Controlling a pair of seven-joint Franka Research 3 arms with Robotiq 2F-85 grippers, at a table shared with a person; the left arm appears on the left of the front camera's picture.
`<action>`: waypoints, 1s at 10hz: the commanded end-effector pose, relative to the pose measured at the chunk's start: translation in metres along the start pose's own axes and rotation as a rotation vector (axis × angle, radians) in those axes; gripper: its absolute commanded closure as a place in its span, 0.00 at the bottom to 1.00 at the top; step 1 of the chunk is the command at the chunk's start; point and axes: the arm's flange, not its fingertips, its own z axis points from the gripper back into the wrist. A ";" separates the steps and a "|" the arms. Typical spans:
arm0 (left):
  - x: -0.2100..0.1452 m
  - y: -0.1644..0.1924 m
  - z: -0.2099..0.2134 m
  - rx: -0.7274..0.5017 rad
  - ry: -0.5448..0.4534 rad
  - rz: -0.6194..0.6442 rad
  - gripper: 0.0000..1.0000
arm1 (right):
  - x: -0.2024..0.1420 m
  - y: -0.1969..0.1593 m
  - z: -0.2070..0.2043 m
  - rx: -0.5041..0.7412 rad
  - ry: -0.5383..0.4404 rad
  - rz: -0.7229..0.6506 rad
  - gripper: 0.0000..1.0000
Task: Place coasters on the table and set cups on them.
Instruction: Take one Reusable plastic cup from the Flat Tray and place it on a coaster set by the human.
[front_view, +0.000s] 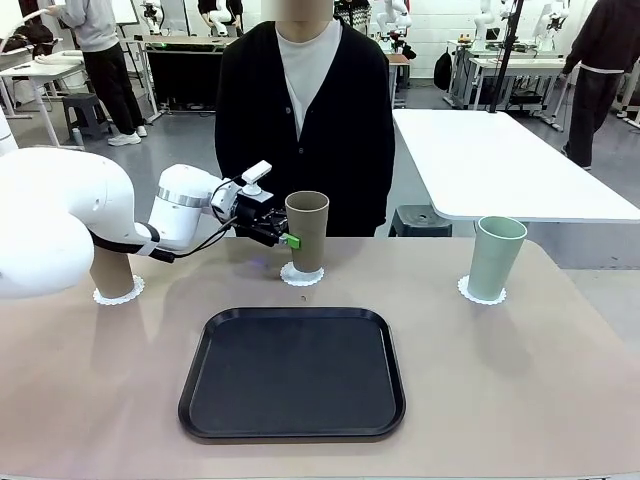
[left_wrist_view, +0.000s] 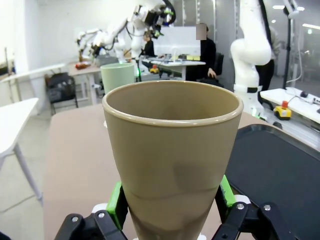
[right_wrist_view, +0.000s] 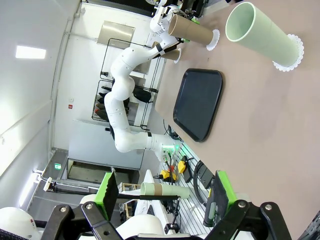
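Left hand (front_view: 287, 238) clasps the last tan cup (front_view: 306, 231) over its coaster (front_view: 301, 274) at the desk's (front_view: 520, 380) far edge; release likely follows. Right hand (right_wrist_view: 162, 202) gapes empty.

The beige bench (front_view: 560, 380) carries a black rounded-square tray (front_view: 292, 373) near its front middle. Three white scalloped coasters lie directly on the bench behind the tray: the left coaster (front_view: 120, 294), the middle coaster (front_view: 301, 275) and the right coaster (front_view: 481, 292). A cup stands on each outer coaster: tan left cup (front_view: 112, 274), mint right cup; the tan middle cup (front_view: 306, 231) is held just above its coaster.
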 end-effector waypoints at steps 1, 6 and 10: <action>0.005 0.012 0.007 -0.031 0.021 0.006 0.13 | 0.000 0.000 0.001 0.003 -0.002 -0.004 0.00; 0.000 0.014 0.009 -0.025 0.029 0.009 0.13 | 0.000 0.000 0.001 0.003 -0.002 -0.004 0.00; -0.008 0.013 0.012 -0.039 0.044 0.026 0.13 | 0.000 0.000 0.001 0.003 -0.002 -0.004 0.00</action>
